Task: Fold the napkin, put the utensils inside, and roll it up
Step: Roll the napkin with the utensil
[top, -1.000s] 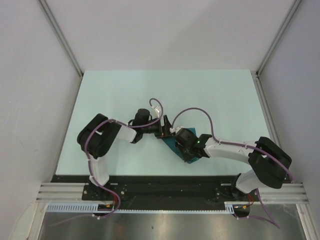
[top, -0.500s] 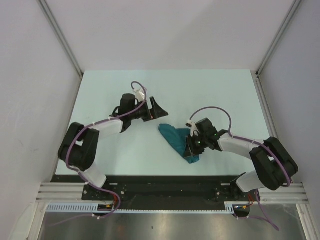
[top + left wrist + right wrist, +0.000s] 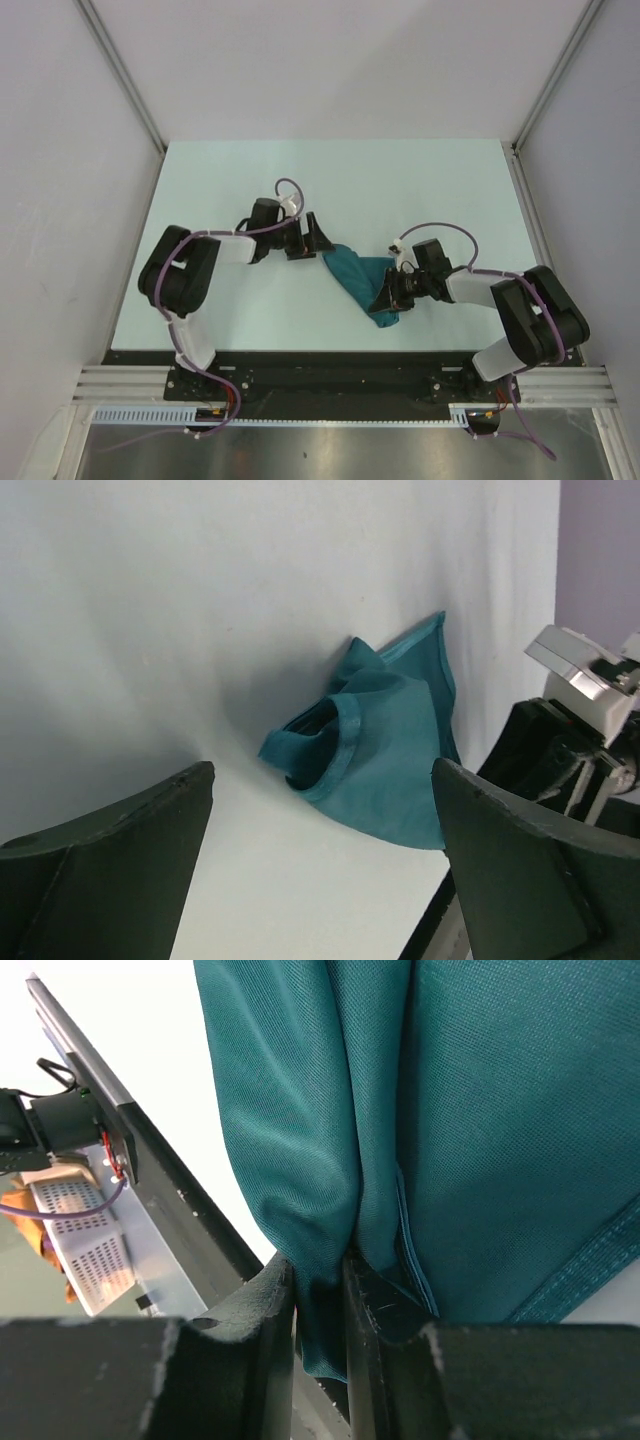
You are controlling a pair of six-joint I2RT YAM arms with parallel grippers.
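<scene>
The teal napkin (image 3: pixel 358 276) lies bunched and partly folded on the table, a little right of centre. My right gripper (image 3: pixel 384 296) reaches in from the right and is shut on a fold at the napkin's near end; the right wrist view shows the cloth (image 3: pixel 450 1110) pinched between the fingers (image 3: pixel 262 1305). My left gripper (image 3: pixel 321 238) stands open just left of the napkin's far corner and does not touch it. In the left wrist view the napkin (image 3: pixel 385 750) lies ahead of the spread fingers (image 3: pixel 110 870). The utensils are out of view.
The pale table (image 3: pixel 240 180) is bounded by grey walls on three sides. A black rail (image 3: pixel 330 370) runs along the near edge, close below the napkin's near end. The right arm (image 3: pixel 575 730) shows behind the napkin in the left wrist view.
The left gripper let go of the napkin, swung away to the far left, then came back beside its far corner. The right gripper closed further and held its fold in place.
</scene>
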